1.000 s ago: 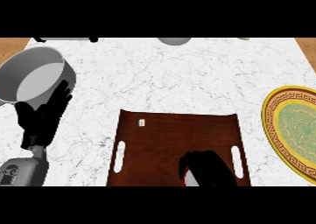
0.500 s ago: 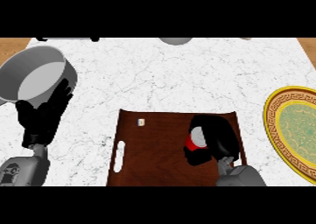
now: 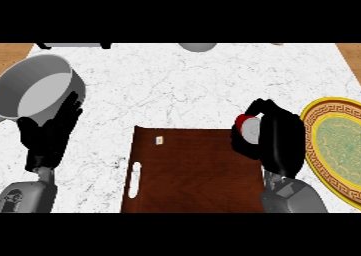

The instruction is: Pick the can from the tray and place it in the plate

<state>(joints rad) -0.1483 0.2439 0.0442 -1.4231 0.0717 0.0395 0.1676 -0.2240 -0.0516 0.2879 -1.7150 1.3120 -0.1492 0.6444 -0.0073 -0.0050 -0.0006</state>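
Clasping a red can (image 3: pixel 249 129) with a pale grey top, the right hand (image 3: pixel 280 141) hangs beside the plate (image 3: pixel 344 146)

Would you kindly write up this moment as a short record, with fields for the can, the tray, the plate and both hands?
can: red with a silver top, held at the tray's far right corner, not yet in the plate
right hand: fingers curled round the can
tray: brown, centre of the counter, a small white tag near its far left corner
plate: gold-rimmed, green centre, right of the tray, nothing on it
left hand: open, resting beside the pot
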